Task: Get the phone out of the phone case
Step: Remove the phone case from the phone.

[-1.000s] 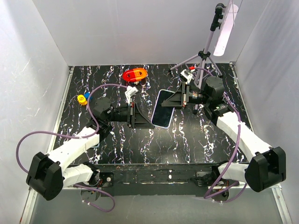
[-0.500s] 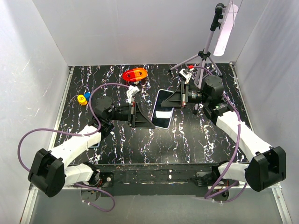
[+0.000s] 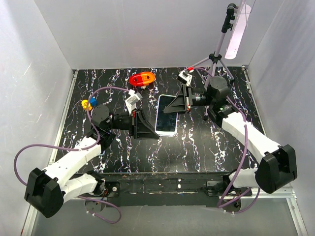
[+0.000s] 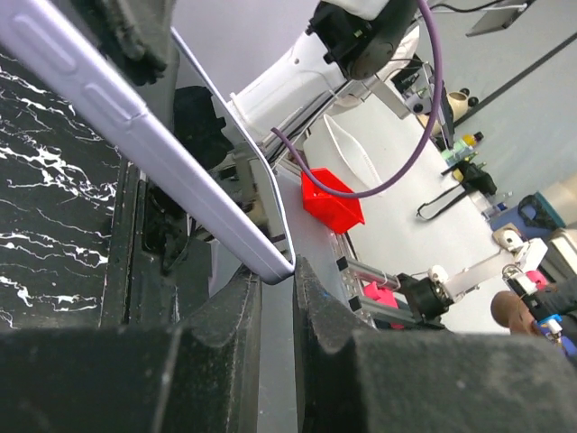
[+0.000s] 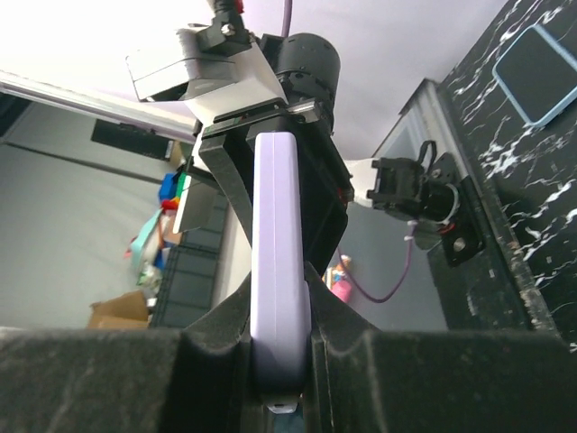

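The phone (image 3: 166, 115), dark screen up in a lilac case, hangs in the air over the middle of the black marbled table (image 3: 206, 142). My right gripper (image 3: 173, 105) is shut on the case's far right edge; the right wrist view shows the lilac case (image 5: 275, 225) squeezed between both fingers. My left gripper (image 3: 151, 129) is at the phone's near left corner. In the left wrist view that corner of the case (image 4: 108, 99) sits pinched between the tips of the nearly closed gripper (image 4: 275, 280).
A red-orange object (image 3: 142, 78) lies at the back of the table. A small yellow and blue item (image 3: 87, 103) is at the left. A tripod with a lamp (image 3: 216, 56) stands back right. A light blue flat case (image 5: 536, 59) lies on the table.
The phone and both grippers have shifted left. The right arm has reached further in, and the left arm has drawn back toward the left.
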